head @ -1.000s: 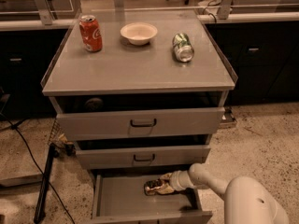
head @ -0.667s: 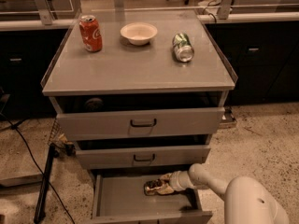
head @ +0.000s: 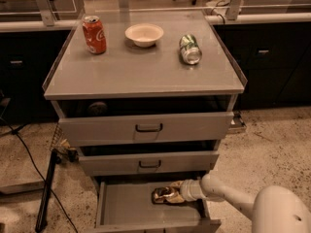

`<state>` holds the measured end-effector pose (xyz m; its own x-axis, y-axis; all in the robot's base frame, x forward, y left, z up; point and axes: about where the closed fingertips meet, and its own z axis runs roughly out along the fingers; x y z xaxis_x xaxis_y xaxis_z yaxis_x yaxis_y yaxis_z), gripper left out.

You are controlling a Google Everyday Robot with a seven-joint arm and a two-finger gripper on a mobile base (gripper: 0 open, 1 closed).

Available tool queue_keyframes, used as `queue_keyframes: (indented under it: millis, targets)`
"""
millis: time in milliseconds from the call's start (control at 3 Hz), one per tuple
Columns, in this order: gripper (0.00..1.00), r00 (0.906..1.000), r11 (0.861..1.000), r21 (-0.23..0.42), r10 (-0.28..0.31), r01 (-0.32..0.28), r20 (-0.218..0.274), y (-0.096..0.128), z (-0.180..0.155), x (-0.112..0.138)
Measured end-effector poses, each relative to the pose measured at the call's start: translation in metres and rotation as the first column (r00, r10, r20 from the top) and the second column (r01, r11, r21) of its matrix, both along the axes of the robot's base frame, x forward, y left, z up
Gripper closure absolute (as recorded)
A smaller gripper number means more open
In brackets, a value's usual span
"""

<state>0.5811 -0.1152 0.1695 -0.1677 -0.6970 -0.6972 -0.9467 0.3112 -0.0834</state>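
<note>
A: Bottom drawer (head: pixel 121 208), pulled open: the robot's arm reaches in from the right, and its end effector (head: pixel 175 193) sits against a shiny gold packet (head: pixel 162 195). What is new here?

B: A slight movement. Set against the views from a second earlier, the arm has shifted slightly up and to the right. The packet has moved slightly with it, right of the drawer's middle.

A: Is the end effector clamped on the packet or only touching it?

B: That cannot be told from this angle. It meets the packet's right end, and no gap shows between them.

A: What does the movement say about the work?

B: By my reading, the handling is still under way. The packet is being raised and has shifted slightly, but it remains inside the drawer.

A: The rest of the scene?

B: Unmoved. On the desk (head: pixel 141 72) a red can (head: pixel 94 34) stands upright at the left and a pale bowl (head: pixel 144 34) sits beside it. A green can (head: pixel 190 49) lies on its side to the right. The top drawer (head: pixel 146 127) and middle drawer (head: pixel 148 163) stand slightly ajar.
</note>
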Motion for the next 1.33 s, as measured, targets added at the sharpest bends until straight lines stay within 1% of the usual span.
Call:
queue_keyframes:
  millis: [333, 667, 1000, 1333]
  targets:
    - [1.00, 0.9994, 0.999, -0.008, -0.036, 0.036, 0.004, -0.014, 0.031, -0.018]
    - [1.00, 0.9989, 0.999, 0.001, -0.047, 0.047, -0.003, -0.021, 0.057, -0.037]
    - [1.00, 0.9991, 0.999, 0.012, -0.040, 0.040, 0.009, -0.032, 0.113, -0.055]
    - [1.00, 0.9990, 0.999, 0.013, -0.043, 0.043, 0.012, -0.031, 0.120, -0.056]
